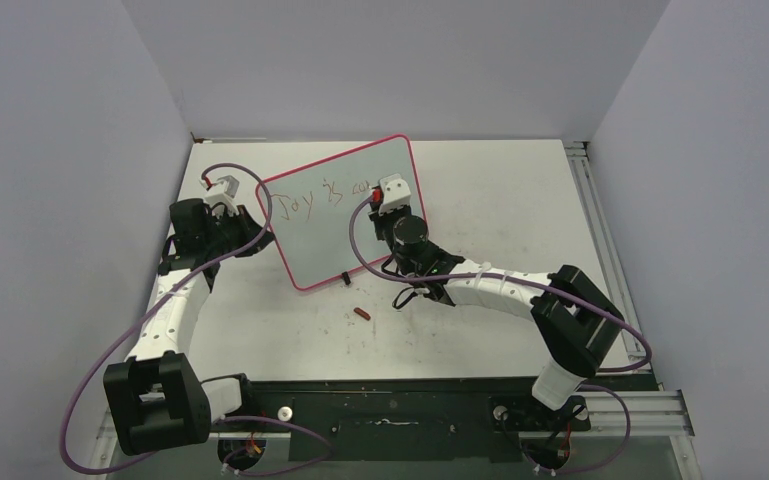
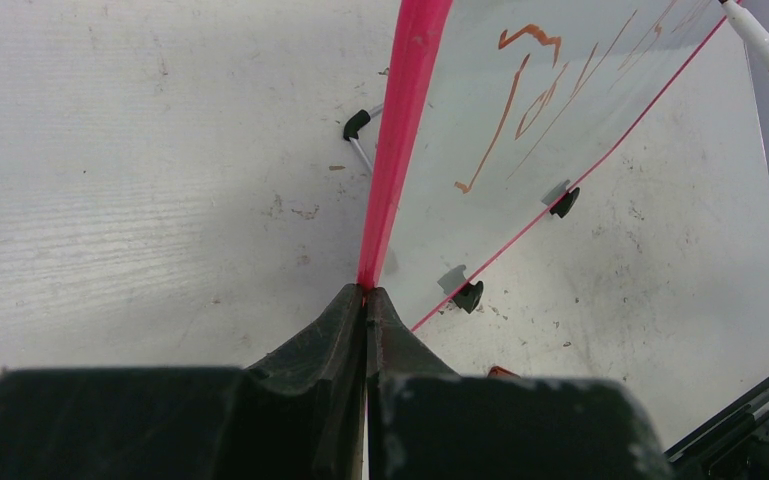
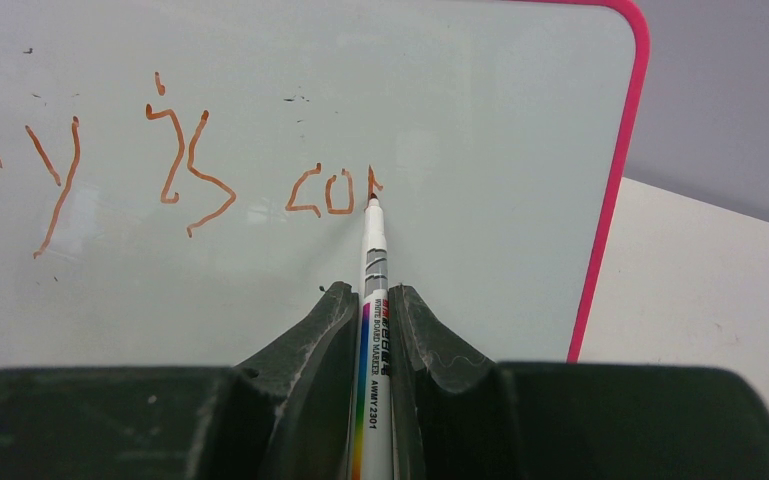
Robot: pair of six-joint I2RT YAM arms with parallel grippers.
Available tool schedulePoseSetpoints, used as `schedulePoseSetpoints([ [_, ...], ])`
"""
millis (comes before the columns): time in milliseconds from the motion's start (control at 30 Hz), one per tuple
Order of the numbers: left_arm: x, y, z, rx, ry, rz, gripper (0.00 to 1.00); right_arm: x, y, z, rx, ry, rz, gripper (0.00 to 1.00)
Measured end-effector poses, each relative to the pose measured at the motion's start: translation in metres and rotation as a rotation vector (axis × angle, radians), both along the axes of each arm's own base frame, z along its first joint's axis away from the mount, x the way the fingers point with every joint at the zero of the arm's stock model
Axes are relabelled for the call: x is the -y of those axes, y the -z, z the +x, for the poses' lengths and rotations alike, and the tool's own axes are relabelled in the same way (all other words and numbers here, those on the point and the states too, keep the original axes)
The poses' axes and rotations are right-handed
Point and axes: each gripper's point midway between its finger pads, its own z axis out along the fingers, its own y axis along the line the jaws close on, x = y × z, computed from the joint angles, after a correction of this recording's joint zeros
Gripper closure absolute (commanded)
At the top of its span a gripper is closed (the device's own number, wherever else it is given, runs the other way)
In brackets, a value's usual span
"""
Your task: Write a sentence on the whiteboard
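The whiteboard (image 1: 332, 245) lies tilted at mid table, with a pink-red frame. The sentence (image 1: 320, 198) reads "Joy is co" plus one short stroke, in reddish-brown. My left gripper (image 1: 265, 228) is shut on the board's left frame edge; in the left wrist view my left gripper (image 2: 366, 292) pinches the frame (image 2: 400, 130). My right gripper (image 1: 385, 203) is over the board's right part. In the right wrist view my right gripper (image 3: 370, 292) is shut on a white marker (image 3: 373, 270), whose tip touches the board (image 3: 480, 120) just after "co" (image 3: 322, 192).
A small red marker cap (image 1: 362, 315) lies on the tabletop in front of the board. The board's two black feet (image 2: 469, 295) show along its near edge. Grey walls close in left, back and right. A rail runs along the table's right edge (image 1: 590, 210).
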Motion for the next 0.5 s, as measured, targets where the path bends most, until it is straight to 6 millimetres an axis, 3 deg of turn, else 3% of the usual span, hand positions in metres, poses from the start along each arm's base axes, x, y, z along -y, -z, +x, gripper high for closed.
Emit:
schedulePoseSetpoints([
  [500,0.0002,0.0002,-0.0001,0.000,0.000,0.000,1.00,-0.0002,-0.0071,0.0030,0.025,0.002,-0.008,0.95],
])
